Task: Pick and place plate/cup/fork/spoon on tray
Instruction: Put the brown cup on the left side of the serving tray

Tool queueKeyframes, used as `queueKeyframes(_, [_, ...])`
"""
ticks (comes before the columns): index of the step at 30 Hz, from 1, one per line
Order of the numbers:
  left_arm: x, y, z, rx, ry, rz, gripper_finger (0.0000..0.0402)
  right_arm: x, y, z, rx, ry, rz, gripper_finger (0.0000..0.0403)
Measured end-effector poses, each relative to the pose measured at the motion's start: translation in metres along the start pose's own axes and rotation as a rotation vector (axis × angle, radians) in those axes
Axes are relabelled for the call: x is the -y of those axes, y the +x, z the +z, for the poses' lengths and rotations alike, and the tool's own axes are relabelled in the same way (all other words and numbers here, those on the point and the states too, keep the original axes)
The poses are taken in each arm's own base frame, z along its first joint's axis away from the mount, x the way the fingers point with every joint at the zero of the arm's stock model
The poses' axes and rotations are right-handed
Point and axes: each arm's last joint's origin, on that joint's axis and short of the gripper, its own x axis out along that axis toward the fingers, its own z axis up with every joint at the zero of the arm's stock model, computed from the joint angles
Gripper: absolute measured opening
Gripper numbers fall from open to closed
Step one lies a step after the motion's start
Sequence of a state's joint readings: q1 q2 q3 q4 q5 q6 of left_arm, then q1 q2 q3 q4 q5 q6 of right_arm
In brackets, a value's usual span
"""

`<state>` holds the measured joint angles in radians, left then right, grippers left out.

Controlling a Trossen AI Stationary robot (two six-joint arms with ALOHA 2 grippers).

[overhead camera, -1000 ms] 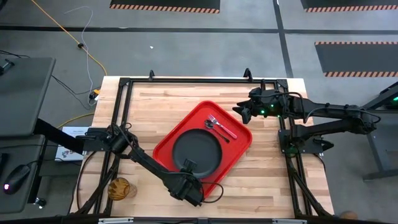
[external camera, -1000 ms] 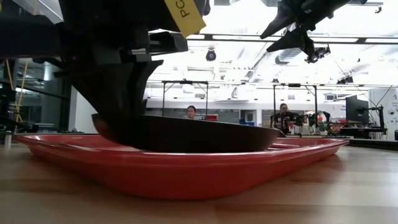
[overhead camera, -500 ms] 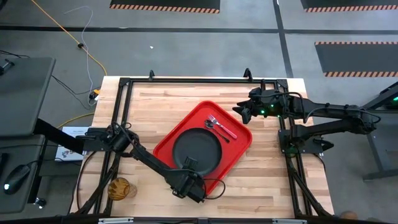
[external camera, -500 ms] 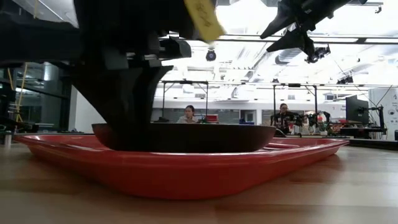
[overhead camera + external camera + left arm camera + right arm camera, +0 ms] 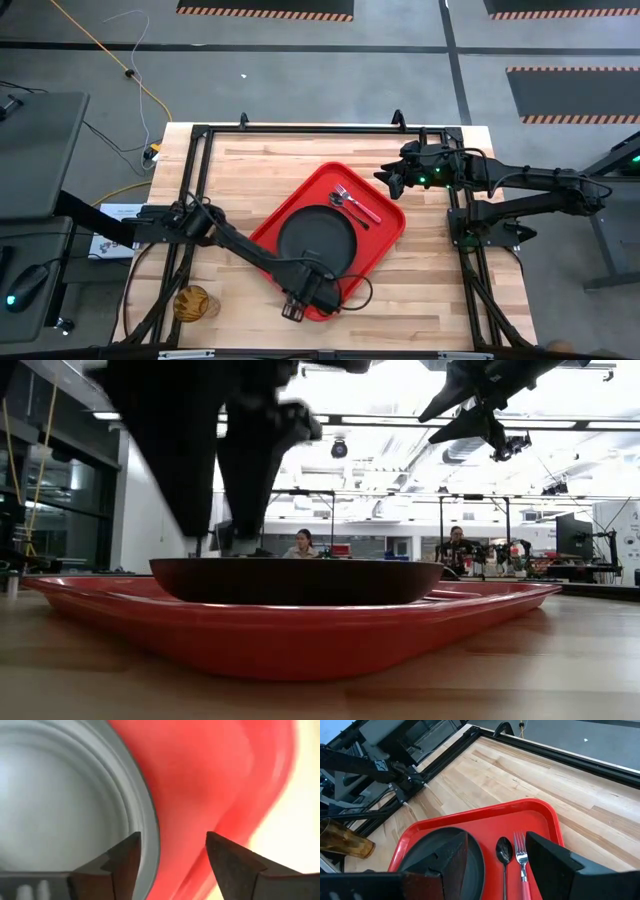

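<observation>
The left gripper (image 5: 297, 308) hangs with fingers apart over the near rim of the bright red rectangular plastic tray (image 5: 384, 238), gripping nothing. The round dark grey-black plate (image 5: 316, 240) lies flat in that tray.

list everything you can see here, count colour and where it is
tray: 1, bright red, middle of the wooden table, set at an angle
plate: 1, dark grey-black, lying in the tray
fork: 1, silvery tines and pink-red handle, in the tray beside the plate
spoon: 1, silvery, in the tray between fork and plate
cup: 1, amber-brown, at the table's near left corner, off the tray
table: 1, light wood with a black frame
people: 2, seated far off in the room behind
left end effector: 1, dark, open, above the tray's near edge
right end effector: 1, dark, open, raised beside the tray's far corner
</observation>
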<state>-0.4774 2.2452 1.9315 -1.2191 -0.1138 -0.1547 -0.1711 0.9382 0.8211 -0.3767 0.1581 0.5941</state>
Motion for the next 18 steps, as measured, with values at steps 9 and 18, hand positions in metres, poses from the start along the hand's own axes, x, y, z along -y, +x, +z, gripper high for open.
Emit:
queueKeyframes(9, [-0.017,-0.068,-0.003,0.031,0.001,-0.015,0.0221,0.000,0.000,0.000,0.000,0.000,0.000,0.0193])
queueKeyframes(18, [-0.021,-0.164,-0.059,0.242,-0.092,-0.073,0.0218,0.000,0.000,-0.001,-0.005,-0.001,-0.004,0.0193])
